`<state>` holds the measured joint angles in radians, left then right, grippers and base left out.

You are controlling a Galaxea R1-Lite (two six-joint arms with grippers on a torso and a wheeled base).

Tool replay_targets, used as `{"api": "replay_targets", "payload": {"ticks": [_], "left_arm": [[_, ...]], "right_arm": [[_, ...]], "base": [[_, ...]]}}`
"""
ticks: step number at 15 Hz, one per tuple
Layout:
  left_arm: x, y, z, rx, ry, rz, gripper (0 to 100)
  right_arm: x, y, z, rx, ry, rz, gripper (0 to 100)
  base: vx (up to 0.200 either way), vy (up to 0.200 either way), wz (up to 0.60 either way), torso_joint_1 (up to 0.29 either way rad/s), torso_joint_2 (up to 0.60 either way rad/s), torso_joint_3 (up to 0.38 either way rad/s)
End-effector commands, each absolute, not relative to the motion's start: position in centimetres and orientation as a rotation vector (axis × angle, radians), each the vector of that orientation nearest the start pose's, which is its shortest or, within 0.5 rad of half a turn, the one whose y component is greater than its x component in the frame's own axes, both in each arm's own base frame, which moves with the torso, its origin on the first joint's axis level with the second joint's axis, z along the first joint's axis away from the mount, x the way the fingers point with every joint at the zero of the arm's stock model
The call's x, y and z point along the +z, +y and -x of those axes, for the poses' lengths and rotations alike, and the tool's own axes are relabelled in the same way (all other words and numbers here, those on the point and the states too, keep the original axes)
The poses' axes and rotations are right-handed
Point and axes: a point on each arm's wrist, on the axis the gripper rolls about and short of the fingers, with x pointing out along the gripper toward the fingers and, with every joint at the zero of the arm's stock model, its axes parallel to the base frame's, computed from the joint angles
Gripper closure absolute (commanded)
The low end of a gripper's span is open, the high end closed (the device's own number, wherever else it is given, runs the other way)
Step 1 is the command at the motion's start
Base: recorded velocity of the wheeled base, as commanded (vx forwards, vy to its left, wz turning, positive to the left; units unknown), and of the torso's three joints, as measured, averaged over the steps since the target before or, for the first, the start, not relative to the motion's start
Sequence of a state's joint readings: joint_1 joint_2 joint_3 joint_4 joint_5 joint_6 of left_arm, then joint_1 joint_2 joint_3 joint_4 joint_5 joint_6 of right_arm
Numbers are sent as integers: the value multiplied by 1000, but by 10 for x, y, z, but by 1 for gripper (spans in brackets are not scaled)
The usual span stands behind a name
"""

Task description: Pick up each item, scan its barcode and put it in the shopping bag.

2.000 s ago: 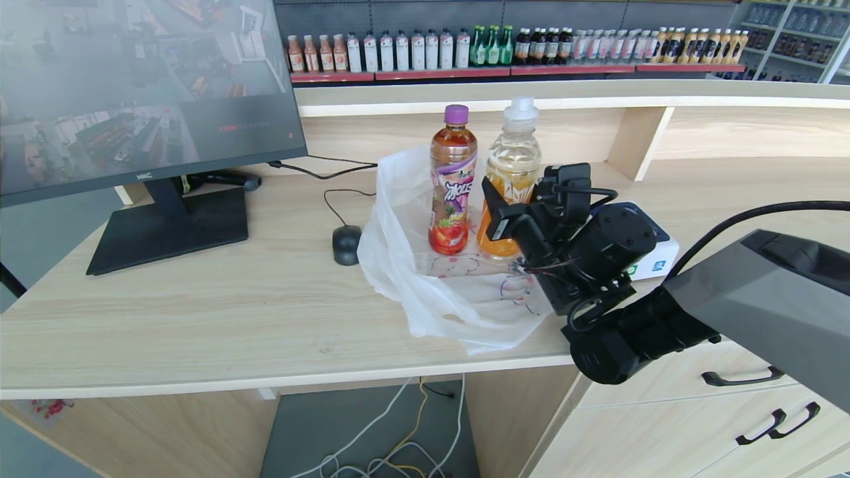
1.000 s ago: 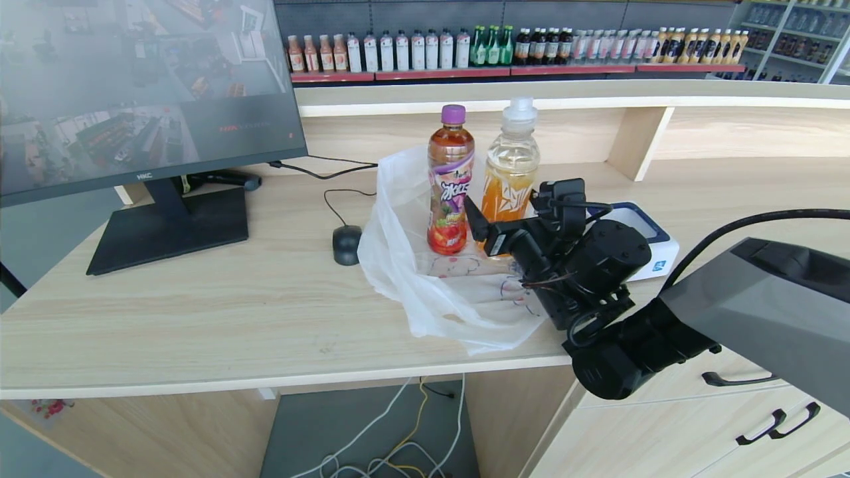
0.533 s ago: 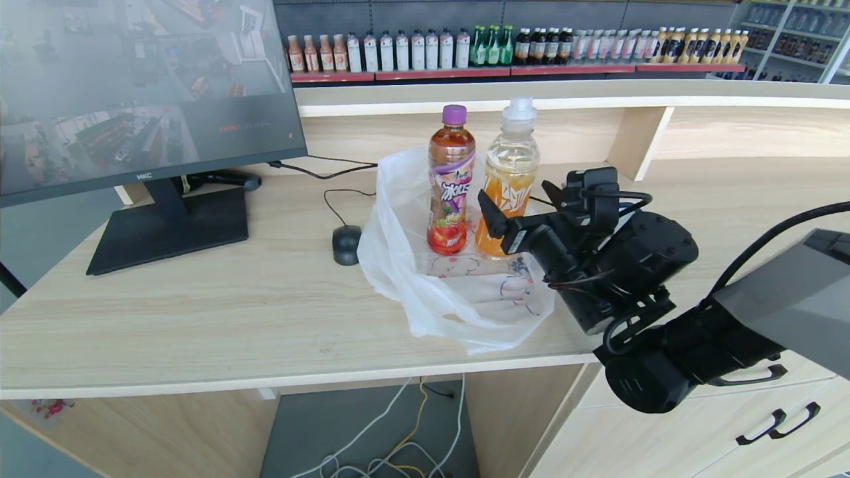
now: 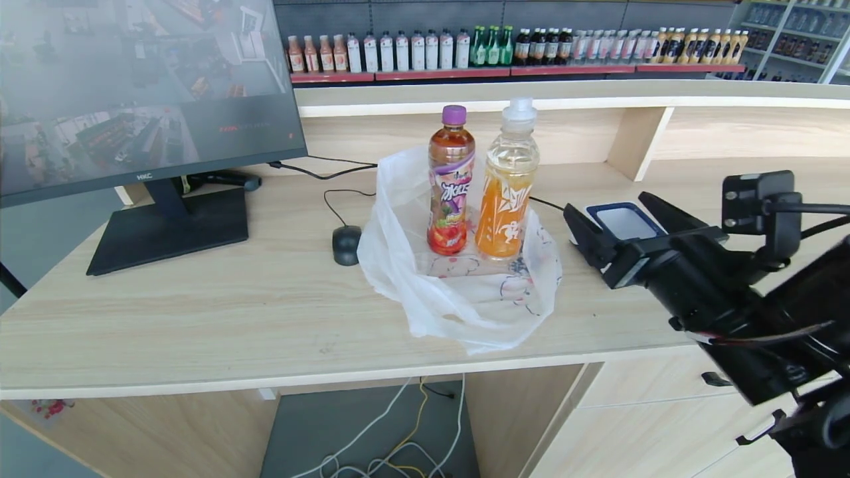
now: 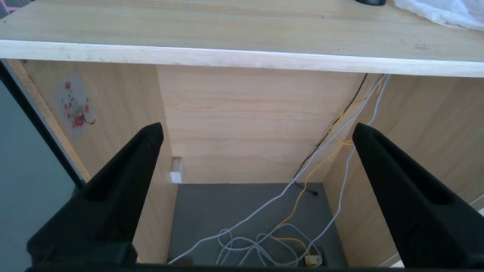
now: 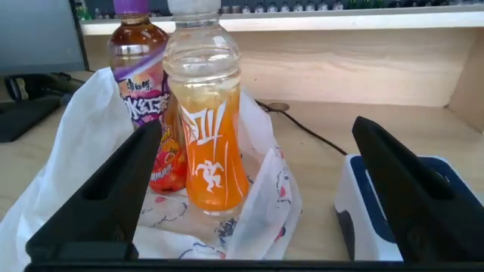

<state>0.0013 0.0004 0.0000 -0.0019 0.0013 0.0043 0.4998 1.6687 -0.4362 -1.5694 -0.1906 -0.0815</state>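
2 bottles, an orange drink [image 4: 507, 206] and a purple-capped tea [image 4: 451, 186], stand upright side by side in the opened-out shopping bag [image 4: 465, 305] on the counter [image 4: 199, 312], the right gripper [image 4: 609, 207] empty and wide-jawed near the scanner [image 4: 624, 220], the left gripper [image 5: 257, 136] equally wide below the counter's edge.

Open air ahead of black right gripper [image 4: 611, 211], up to clear plastic orange-drink bottle [image 4: 506, 199]; white blue-topped scanner box [image 4: 625, 221] just beneath.
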Motion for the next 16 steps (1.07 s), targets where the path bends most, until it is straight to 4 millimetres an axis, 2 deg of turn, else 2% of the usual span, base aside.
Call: {"api": "replay_targets", "payload": {"ticks": [1,3,4,6,8,10,13,16], "left_arm": [[76,0,23,3,-3,-5,0],[76,0,23,2,-3,-5,0],[76,0,23,3,-2,-5,0],[76,0,23,3,-3,-5,0],[76,0,23,3,-3,-5,0],[76,0,23,2,-2,-6,0],[76,0,23,2,-3,-6,0],[76,0,23,3,-2,-6,0]], "right_arm": [[194,73,-155,257,-355,-35,0],[184,49,-119,218,-363,-27,0],[186,41,-102,216,-396,-43,0],[179,33,-84,226,-325,-21,0],[161,25,-61,274,-182,12,0],[136,11,-27,365,-97,87,0],[103,-3,-1,387,-1,179,0],[86,-6,6,405,81,210,0]], "base": [[0,0,0,0,0,0],[0,0,0,0,0,0],[0,0,0,0,0,0],[0,0,0,0,0,0],[0,0,0,0,0,0],[0,0,0,0,0,0],[0,0,0,0,0,0],[0,0,0,0,0,0]]}}
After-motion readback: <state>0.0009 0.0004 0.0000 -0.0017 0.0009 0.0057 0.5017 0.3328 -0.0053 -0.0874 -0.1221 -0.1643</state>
